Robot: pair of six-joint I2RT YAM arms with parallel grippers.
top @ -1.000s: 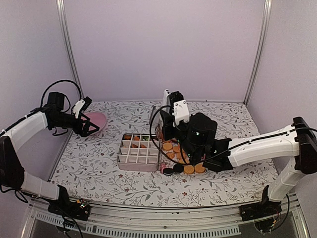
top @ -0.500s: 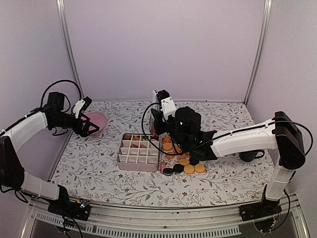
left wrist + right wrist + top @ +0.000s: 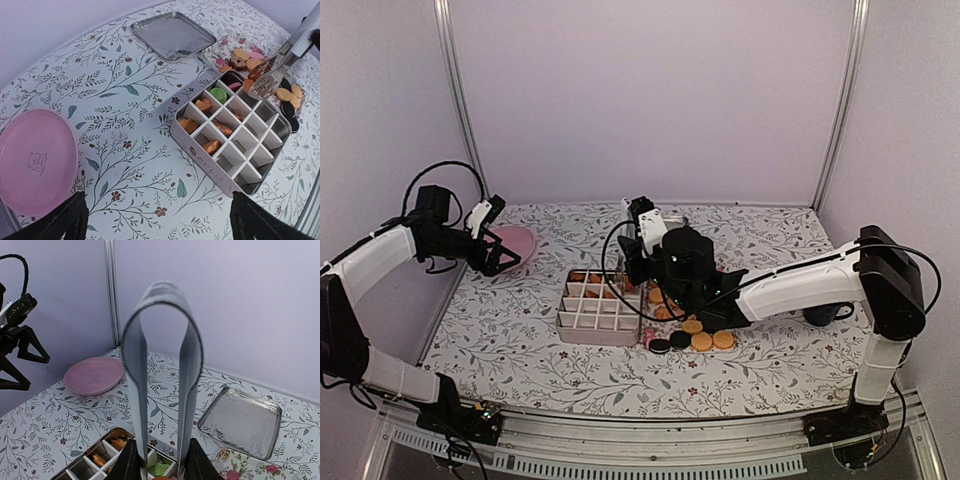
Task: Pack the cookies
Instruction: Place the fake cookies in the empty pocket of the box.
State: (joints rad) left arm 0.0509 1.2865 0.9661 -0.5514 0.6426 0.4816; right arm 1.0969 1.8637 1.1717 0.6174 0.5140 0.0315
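tongs [image 3: 272, 75] are what i'm working through here: the right gripper [image 3: 161, 462] is pinching their two steel arms near the bottom of its wrist view, squeezing them partway together. the blades hang over the far right corner of the divided box [image 3: 210, 167], by the edge nearest the loose pile. a brownish cookie seems to sit between the blades, but i can't say for sure.

the cookies [image 3: 287, 95] are split. a heap lies on the table just beside the box's right side. several orange ones and one green cookie [image 3: 218, 94] already sit in cells, mostly on the side towards the metal lid [image 3: 172, 35]. the cells at the opposite side look bare.

to do this step well, i'd keep the squeeze steady and carry the blades over a bare cell, not a filled one. i'd lower until the tips are inside the dividers before easing the pinch, so the cookie drops flat instead of catching on a wall.

the left gripper [image 3: 157, 220] is spread wide, holding nothing, above the table near the pink plate [image 3: 35, 165], well apart from the box.
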